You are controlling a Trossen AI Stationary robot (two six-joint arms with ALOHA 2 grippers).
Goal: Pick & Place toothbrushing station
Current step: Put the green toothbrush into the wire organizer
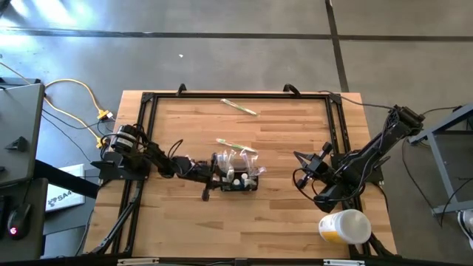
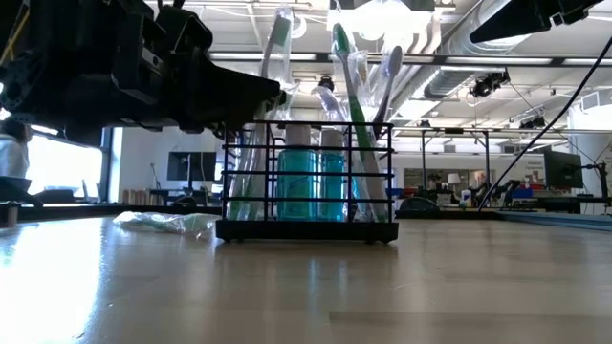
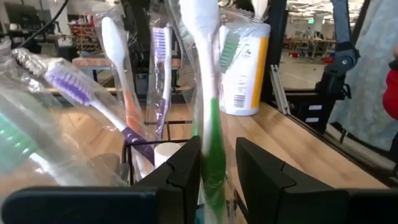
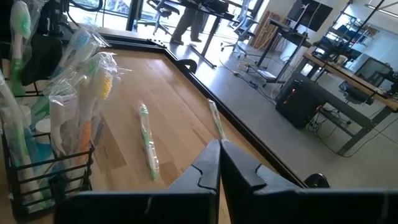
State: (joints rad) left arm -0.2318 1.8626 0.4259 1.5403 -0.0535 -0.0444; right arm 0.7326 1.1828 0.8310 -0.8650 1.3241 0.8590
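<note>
Left pincer (image 3: pixel 216 180) narrowly flanks a green toothbrush (image 3: pixel 210 134) in the black wire toothbrushing station (image 2: pixel 308 182).

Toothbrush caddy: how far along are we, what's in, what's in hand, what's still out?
Done: the black wire caddy stands upright mid-table holding several wrapped toothbrushes and blue bottles. In hand: the left gripper is at the caddy, its fingers either side of a green-and-white wrapped toothbrush standing in it; grip or release unclear. Left: two wrapped toothbrushes lie loose on the table, one beside the caddy, one near the far edge. The right gripper waits shut.
</note>
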